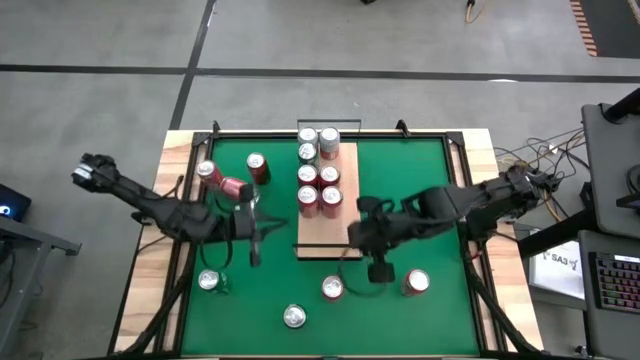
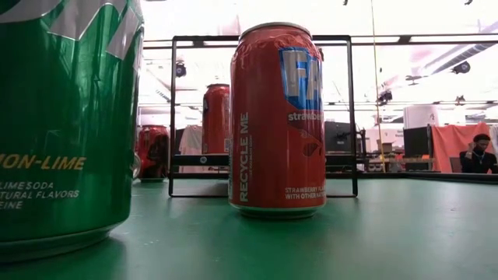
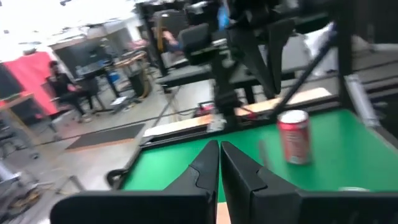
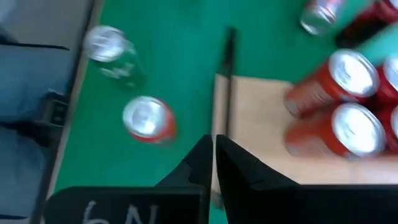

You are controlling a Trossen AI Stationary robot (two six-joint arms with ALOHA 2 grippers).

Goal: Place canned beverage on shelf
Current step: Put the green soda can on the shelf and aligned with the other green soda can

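Shelf [image 1: 328, 235] sits mid-mat with several cans already on its far half, near half bare. Both grippers are clenched and holding nothing: left gripper [image 1: 256, 232] hovers just left of the shelf, right gripper [image 1: 372, 262] over the shelf's near right corner. Loose cans remain on the green mat [image 1: 420, 180], including a red can [image 1: 332, 288] and another red can [image 1: 416, 282] near the right arm. Looks like between placements; next move calls for opening the fingers and dropping onto a loose can.
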